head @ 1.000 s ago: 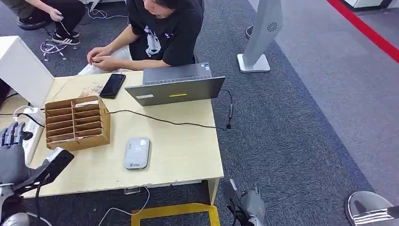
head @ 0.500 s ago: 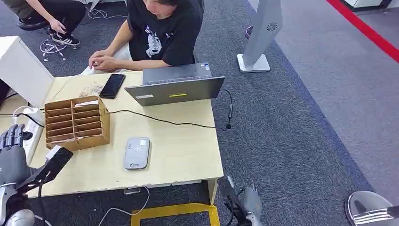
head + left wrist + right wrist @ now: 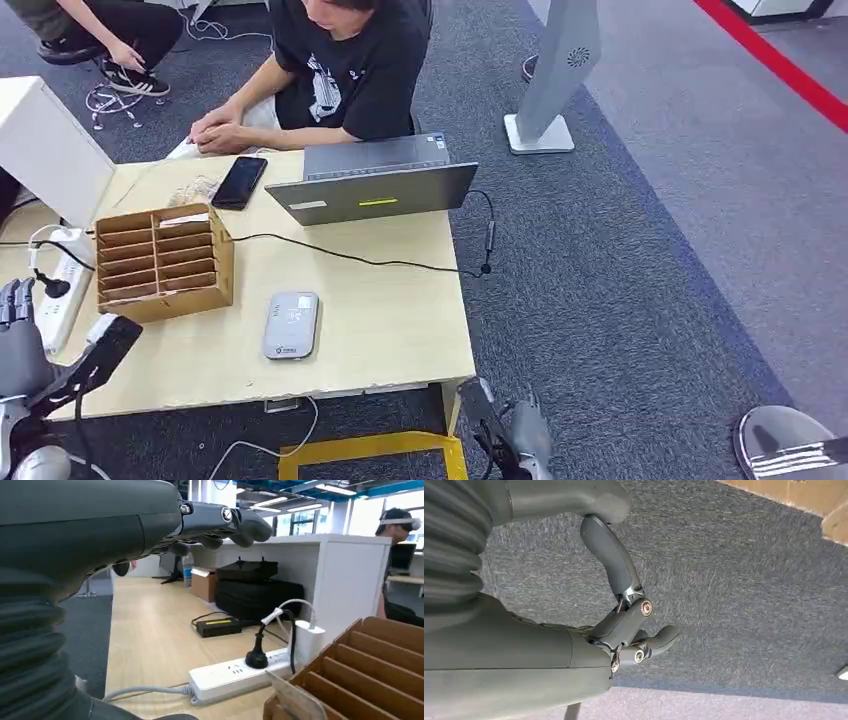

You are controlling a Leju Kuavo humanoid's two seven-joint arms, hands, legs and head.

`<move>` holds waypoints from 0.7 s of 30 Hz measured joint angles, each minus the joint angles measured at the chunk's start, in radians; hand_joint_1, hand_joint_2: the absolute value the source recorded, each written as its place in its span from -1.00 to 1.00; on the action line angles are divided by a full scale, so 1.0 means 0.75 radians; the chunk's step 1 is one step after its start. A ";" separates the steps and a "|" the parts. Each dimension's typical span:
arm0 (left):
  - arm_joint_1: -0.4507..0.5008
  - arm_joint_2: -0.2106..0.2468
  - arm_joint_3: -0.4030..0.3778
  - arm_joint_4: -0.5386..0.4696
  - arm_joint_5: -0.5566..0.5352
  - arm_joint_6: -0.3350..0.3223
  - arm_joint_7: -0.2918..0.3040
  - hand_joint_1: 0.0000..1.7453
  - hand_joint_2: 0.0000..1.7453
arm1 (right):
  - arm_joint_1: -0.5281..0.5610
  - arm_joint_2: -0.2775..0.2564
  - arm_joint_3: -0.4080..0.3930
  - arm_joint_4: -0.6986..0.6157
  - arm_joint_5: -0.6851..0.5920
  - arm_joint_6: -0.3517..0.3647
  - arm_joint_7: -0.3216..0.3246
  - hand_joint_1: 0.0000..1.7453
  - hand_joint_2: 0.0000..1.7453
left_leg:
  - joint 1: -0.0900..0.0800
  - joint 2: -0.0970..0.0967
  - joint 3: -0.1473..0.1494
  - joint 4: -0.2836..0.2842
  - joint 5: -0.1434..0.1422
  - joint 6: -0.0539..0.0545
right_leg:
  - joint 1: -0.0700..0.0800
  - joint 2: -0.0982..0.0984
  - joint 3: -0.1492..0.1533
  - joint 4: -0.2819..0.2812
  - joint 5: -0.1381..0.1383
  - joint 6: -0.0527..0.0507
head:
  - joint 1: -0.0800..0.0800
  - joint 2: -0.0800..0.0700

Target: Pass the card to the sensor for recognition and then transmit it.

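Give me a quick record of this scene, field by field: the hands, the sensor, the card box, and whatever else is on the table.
left hand: open, at the table's left edge beside the power strip
right hand: hanging below the table, holding nothing
sensor: flat grey pad, front middle of table
card box: slotted cardboard organizer, left of the sensor
other: laptop, phone, person seated behind

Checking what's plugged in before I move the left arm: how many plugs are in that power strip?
2 show in the left wrist view: a black plug and, beside it, a white adapter, both in the white power strip next to the cardboard organizer. Others may be hidden.
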 joint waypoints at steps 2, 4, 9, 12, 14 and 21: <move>-0.003 -0.005 0.008 0.025 -0.001 0.005 0.001 -1.00 1.00 | -0.006 0.000 0.006 0.012 -0.001 -0.005 -0.002 -1.00 1.00 | 0.000 0.000 0.000 0.000 0.000 0.000 | 0.000 0.000 0.000 0.000 0.000 0.000 | 0.000 0.000; -0.003 -0.009 0.012 0.048 -0.005 0.012 0.001 -1.00 1.00 | -0.009 0.000 0.014 0.022 -0.004 -0.005 -0.003 -1.00 1.00 | 0.000 0.000 0.000 0.000 0.000 0.000 | 0.000 0.000 0.000 0.000 0.000 0.000 | 0.000 0.000; -0.003 -0.025 0.030 0.088 0.004 0.020 -0.005 -1.00 1.00 | -0.013 0.000 0.028 0.040 -0.015 -0.011 -0.004 -1.00 1.00 | 0.000 0.000 0.000 0.000 0.000 0.000 | 0.000 0.000 0.000 0.000 0.000 0.000 | -0.001 0.000; -0.003 -0.034 0.032 0.104 0.004 0.020 -0.015 -1.00 1.00 | -0.015 0.000 0.041 0.049 -0.020 -0.018 -0.003 -1.00 1.00 | 0.000 0.000 0.000 0.000 0.000 0.000 | 0.000 0.000 0.000 0.000 0.000 0.000 | 0.000 0.000; -0.006 -0.040 0.033 0.109 0.003 0.018 -0.023 -1.00 1.00 | -0.015 -0.001 0.051 0.054 -0.024 -0.021 -0.002 -1.00 1.00 | 0.000 0.000 0.000 0.000 0.000 0.000 | 0.000 0.000 0.000 0.000 0.000 0.000 | 0.000 0.000; -0.029 -0.060 0.032 0.116 -0.025 0.015 -0.045 -1.00 1.00 | -0.016 -0.002 0.069 0.061 -0.028 -0.021 0.003 -1.00 1.00 | 0.000 0.000 0.000 0.000 0.000 0.000 | 0.000 0.000 0.000 0.000 0.000 0.000 | 0.000 0.000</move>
